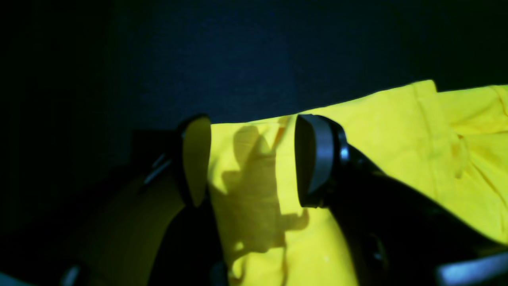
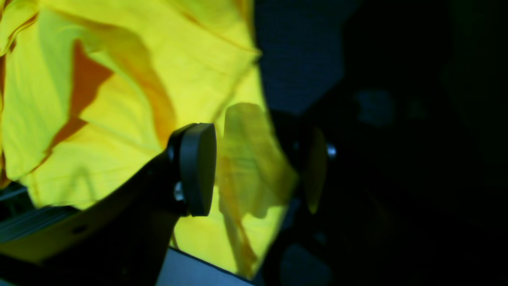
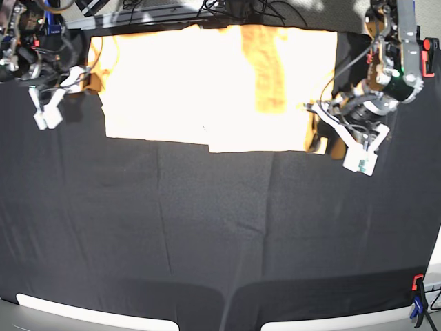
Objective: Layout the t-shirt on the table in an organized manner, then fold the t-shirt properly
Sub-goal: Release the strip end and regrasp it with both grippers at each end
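Note:
The t-shirt (image 3: pixel 207 89), pale yellow-orange, lies spread flat at the far side of the black cloth table (image 3: pixel 220 227). My left gripper (image 3: pixel 314 128) is at the shirt's right edge. In the left wrist view it (image 1: pixel 254 159) is open, its jaws wide apart over the yellow cloth (image 1: pixel 377 131) just inside the shirt's edge, casting a shadow on it. My right gripper (image 3: pixel 86 77) is at the shirt's left edge. In the right wrist view it (image 2: pixel 260 167) is open, with a rumpled fold of the shirt (image 2: pixel 119 59) showing between the jaws.
A red and blue clamp (image 3: pixel 417 303) grips the table's front right corner. Cables and frame parts (image 3: pixel 227 10) run along the far edge behind the shirt. Bare black cloth stretches from the shirt's near hem to the front edge.

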### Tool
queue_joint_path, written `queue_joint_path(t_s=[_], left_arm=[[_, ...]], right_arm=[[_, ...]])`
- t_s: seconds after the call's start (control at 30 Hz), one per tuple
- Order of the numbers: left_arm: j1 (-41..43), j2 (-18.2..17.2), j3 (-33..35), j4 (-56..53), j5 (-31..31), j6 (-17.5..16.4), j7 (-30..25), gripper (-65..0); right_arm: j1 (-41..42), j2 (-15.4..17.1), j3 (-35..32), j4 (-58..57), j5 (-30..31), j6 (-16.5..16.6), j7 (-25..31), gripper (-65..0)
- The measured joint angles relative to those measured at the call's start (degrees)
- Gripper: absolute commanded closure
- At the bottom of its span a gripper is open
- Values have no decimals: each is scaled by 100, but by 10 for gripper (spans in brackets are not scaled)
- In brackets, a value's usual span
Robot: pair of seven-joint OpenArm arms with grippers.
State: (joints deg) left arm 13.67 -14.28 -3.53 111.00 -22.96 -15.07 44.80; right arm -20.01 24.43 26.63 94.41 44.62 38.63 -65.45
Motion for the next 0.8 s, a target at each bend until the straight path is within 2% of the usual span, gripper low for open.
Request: queue_joint_path(t_s=[0.2, 0.37, 0.63, 0.8], left_arm=[[11, 0, 9, 0, -9, 4, -2, -316], [15, -2, 9, 0, -9, 2, -2, -315], [15, 0, 9, 0, 59, 0, -2, -315], [26, 0, 9, 0, 227, 0, 0, -315]], right_arm=[[15, 20, -815, 4, -20, -22, 284, -327], [33, 22, -1241, 20, -2, -247, 479, -327], [31, 42, -1231, 20, -105, -289, 538, -327], [15, 105, -682, 2, -57, -313, 374, -327]])
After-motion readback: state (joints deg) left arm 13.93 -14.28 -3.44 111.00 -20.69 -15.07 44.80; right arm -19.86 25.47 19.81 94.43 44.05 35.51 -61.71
